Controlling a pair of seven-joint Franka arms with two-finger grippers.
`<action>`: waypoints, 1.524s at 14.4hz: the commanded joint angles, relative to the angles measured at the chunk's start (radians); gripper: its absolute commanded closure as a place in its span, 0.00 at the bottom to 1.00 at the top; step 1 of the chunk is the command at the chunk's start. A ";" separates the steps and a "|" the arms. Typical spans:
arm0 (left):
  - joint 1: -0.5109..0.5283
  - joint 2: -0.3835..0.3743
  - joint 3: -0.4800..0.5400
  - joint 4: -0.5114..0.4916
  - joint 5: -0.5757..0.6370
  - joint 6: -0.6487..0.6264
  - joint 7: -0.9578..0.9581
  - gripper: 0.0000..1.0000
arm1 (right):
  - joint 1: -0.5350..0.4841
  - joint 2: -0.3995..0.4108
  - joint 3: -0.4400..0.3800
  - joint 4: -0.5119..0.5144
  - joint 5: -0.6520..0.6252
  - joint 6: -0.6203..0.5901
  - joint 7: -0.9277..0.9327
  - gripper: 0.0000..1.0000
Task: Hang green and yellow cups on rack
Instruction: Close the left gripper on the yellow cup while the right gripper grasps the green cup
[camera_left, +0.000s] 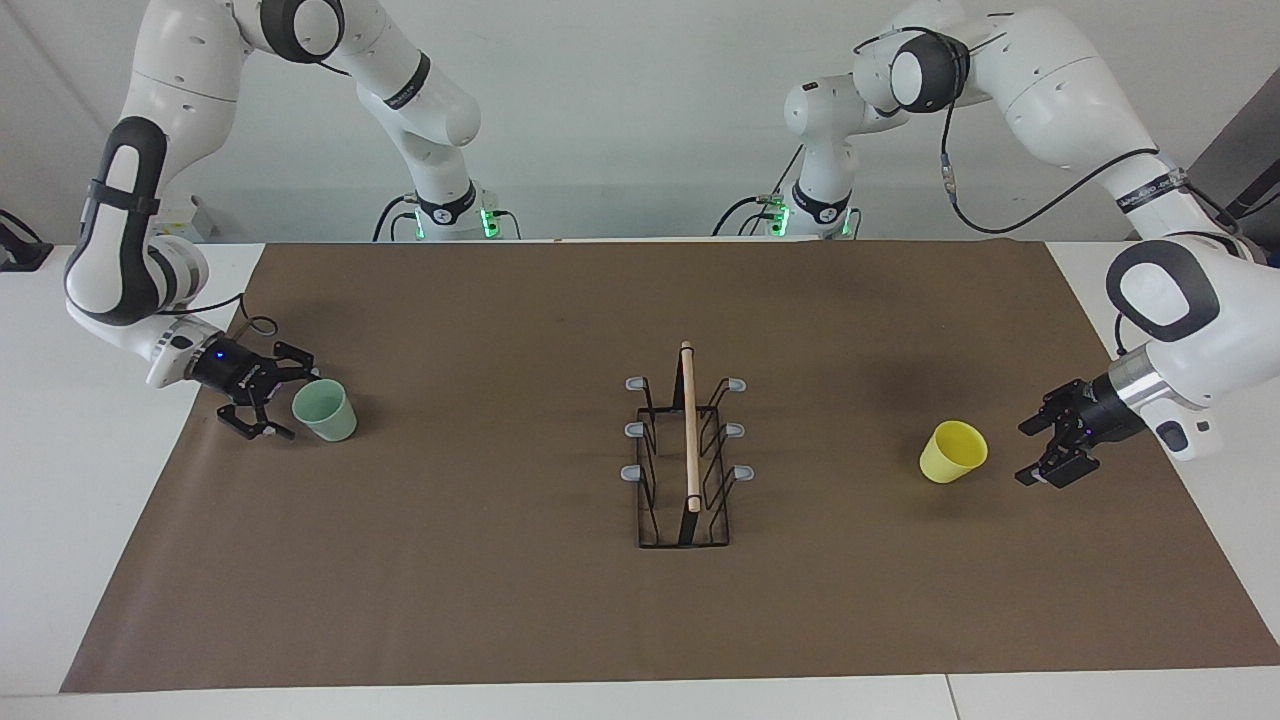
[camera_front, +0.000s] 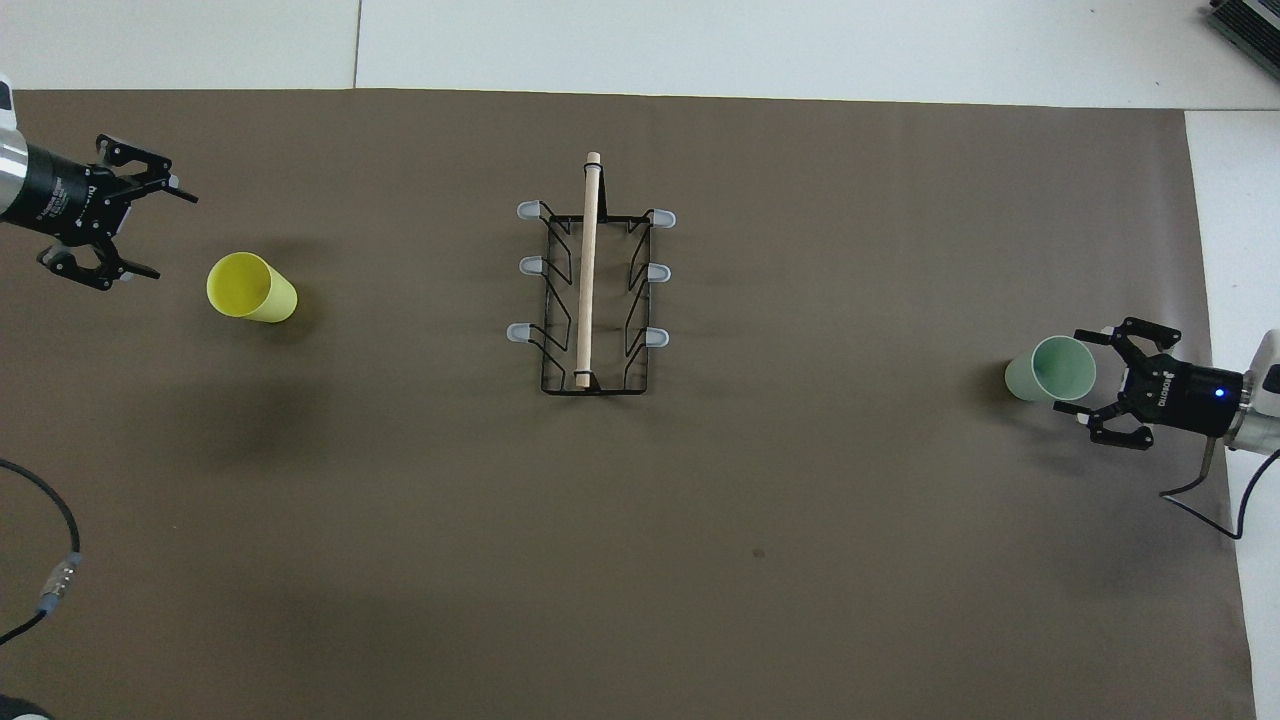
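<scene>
Black wire rack with a light wooden rod handle and six grey-tipped prongs (camera_left: 688, 450) (camera_front: 590, 290) stands mid-mat on the brown paper mat (camera_left: 500, 600), nothing hung on it. Pale mint green tapered plastic cup (camera_left: 326, 410) (camera_front: 1048, 368) stands upright toward the right arm's end; right gripper (camera_left: 278, 400) (camera_front: 1095, 385) sits just beside its mouth, fingers spread, grasping nothing. Bright yellow tapered plastic cup (camera_left: 952, 452) (camera_front: 250, 288) stands upright toward the left arm's end; left gripper (camera_left: 1040, 450) (camera_front: 150, 232) is near it but apart, fingers spread, empty.

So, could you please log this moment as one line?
green cup: upright, right end effector open beside it | yellow cup: upright, left end effector open nearby | rack: empty
</scene>
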 joint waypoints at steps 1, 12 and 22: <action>0.002 -0.097 0.006 -0.216 -0.044 0.154 -0.146 0.00 | 0.005 0.065 0.003 0.017 0.052 -0.007 -0.058 0.00; 0.035 -0.181 0.006 -0.574 -0.456 0.478 -0.342 0.00 | 0.074 0.069 0.001 0.034 0.076 0.024 -0.075 0.82; -0.031 -0.209 0.003 -0.663 -0.758 0.538 -0.332 0.00 | 0.178 -0.158 0.004 0.085 -0.231 0.171 0.329 1.00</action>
